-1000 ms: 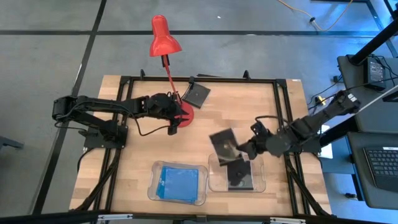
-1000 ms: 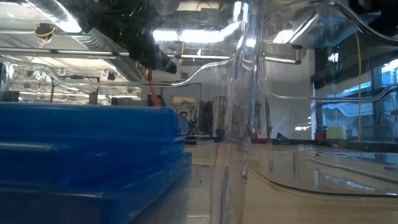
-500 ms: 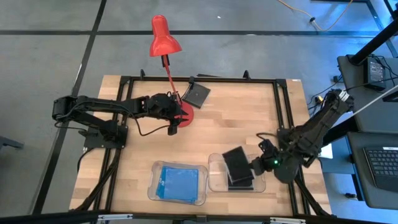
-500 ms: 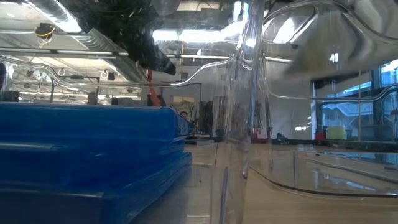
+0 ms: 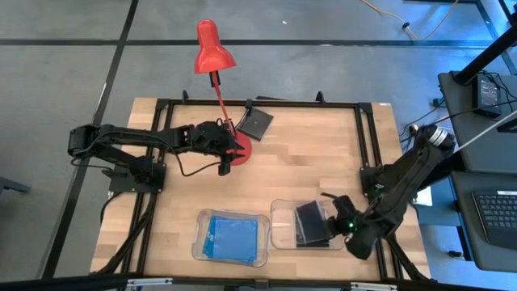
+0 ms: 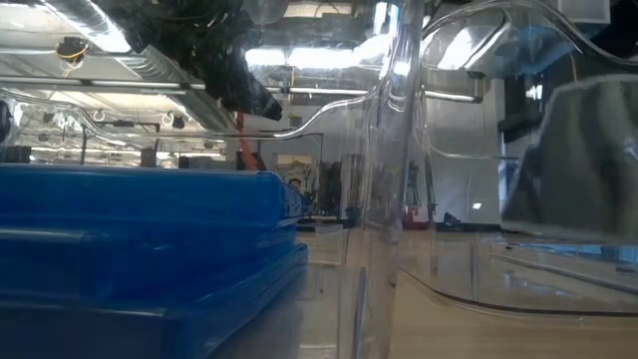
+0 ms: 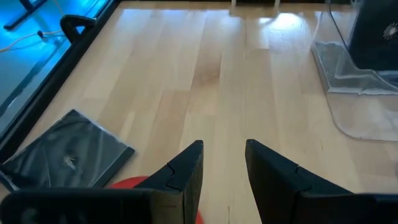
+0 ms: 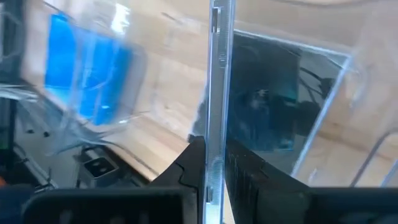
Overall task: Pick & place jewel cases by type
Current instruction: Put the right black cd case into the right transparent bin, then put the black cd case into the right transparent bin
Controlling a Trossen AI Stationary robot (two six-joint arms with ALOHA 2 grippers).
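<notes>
The left gripper (image 7: 224, 163) hangs over the red lamp base (image 5: 237, 153) at the far left part of the table (image 5: 315, 153), its two fingers (image 7: 186, 171) parted with only bare wood between them, holding nothing. Just beyond it and to its side, one dark jewel case (image 5: 254, 122) lies flat near the table's back rail. Nearer the front edge, well away from this gripper, a clear tray (image 5: 232, 238) holds the blue jewel cases (image 5: 232, 235). To the right of that tray stands a second clear tray (image 5: 279, 234). The right gripper (image 8: 210, 163) is at that tray's right end, clamped on the edge of a jewel case (image 8: 220, 74) held on edge above the dark cases (image 5: 311, 224) already lying inside.
</notes>
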